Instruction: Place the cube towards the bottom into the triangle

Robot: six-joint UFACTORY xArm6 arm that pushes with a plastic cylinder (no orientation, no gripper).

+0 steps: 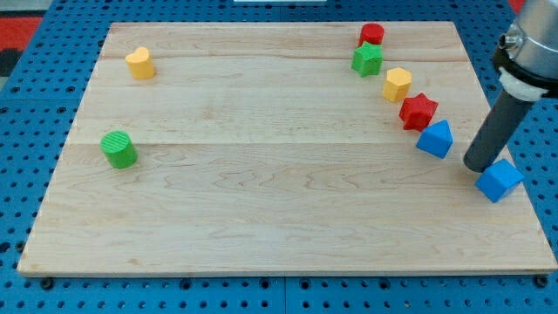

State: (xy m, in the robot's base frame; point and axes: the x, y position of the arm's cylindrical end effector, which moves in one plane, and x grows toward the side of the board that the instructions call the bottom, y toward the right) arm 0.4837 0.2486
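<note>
A blue cube (pixel 500 180) lies near the board's right edge, toward the view's bottom. A blue triangle block (pixel 435 139) lies to its upper left, a small gap away. My tip (pixel 478 166) rests on the board just at the cube's upper left corner, touching or nearly touching it, and to the right of the triangle. The dark rod rises from there to the view's upper right.
A red star (pixel 418 111), a yellow hexagon (pixel 397 84), a green star (pixel 368 59) and a red cylinder (pixel 371 35) run up from the triangle. A yellow heart (pixel 139 63) and a green cylinder (pixel 119 149) lie at the left. The board's right edge (pixel 514 157) is close to the cube.
</note>
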